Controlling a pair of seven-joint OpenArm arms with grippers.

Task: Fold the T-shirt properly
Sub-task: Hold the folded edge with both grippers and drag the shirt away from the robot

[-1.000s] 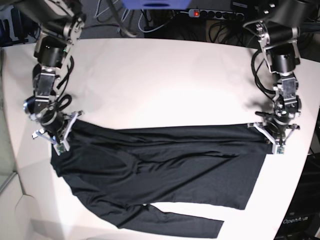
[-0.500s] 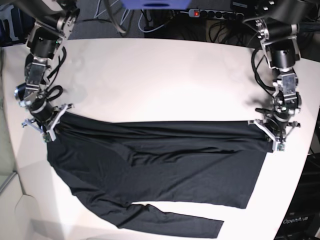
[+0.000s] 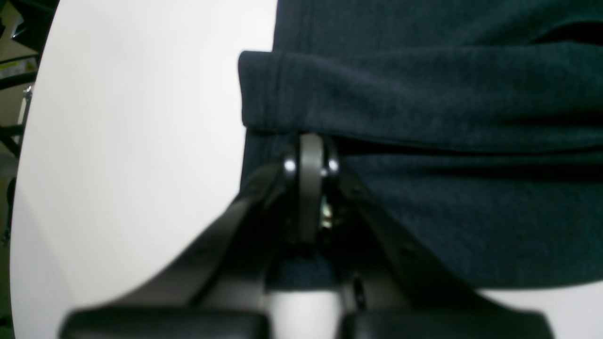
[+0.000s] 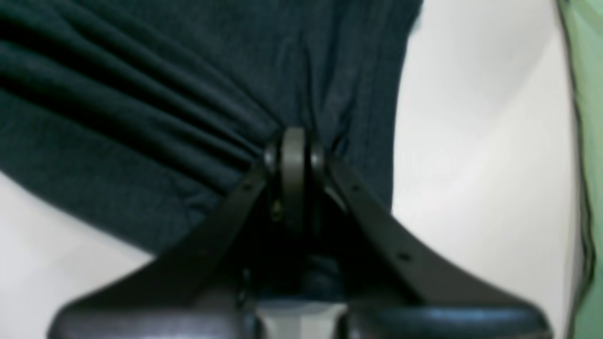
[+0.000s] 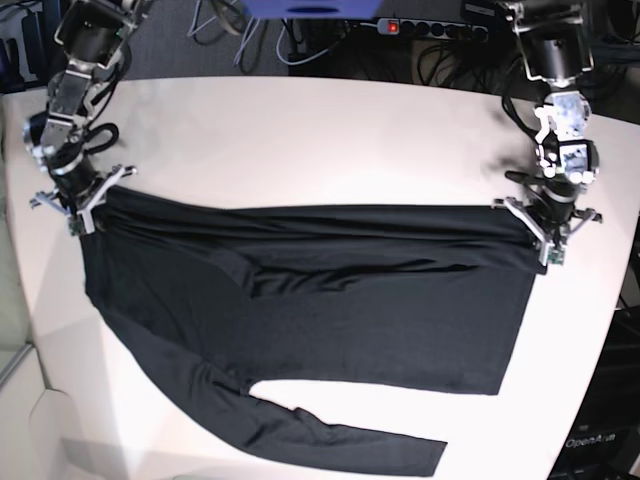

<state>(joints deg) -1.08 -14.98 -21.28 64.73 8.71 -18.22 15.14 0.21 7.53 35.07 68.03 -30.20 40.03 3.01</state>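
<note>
Left wrist view: the left hand is pinched shut on a corner of the black T-shirt, right where a folded edge of the cloth lies over a lower layer. The white tabletop fills the left side. How much cloth sits between the tips is hidden by the hand itself.

Right wrist view: the right hand is likewise closed tight on the T-shirt, and pleats fan out from the pinch, a sign the fabric is pulled taut. The tabletop shows to the right. The picture is soft, and the green strip at the far right edge is too blurred to name.

Base view: the T-shirt lies spread across the near half of the tabletop, one sleeve trailing toward the front edge. The right hand grips the upper corner on the picture's left, the left hand the upper corner on the picture's right, and the top edge stretches straight between them.

The step in hand looks like stretching and squaring the shirt before a fold. The next move likely calls for both hands travelling together, keeping even tension so the thin cloth does not bunch. The second sleeve is not clearly visible.
</note>
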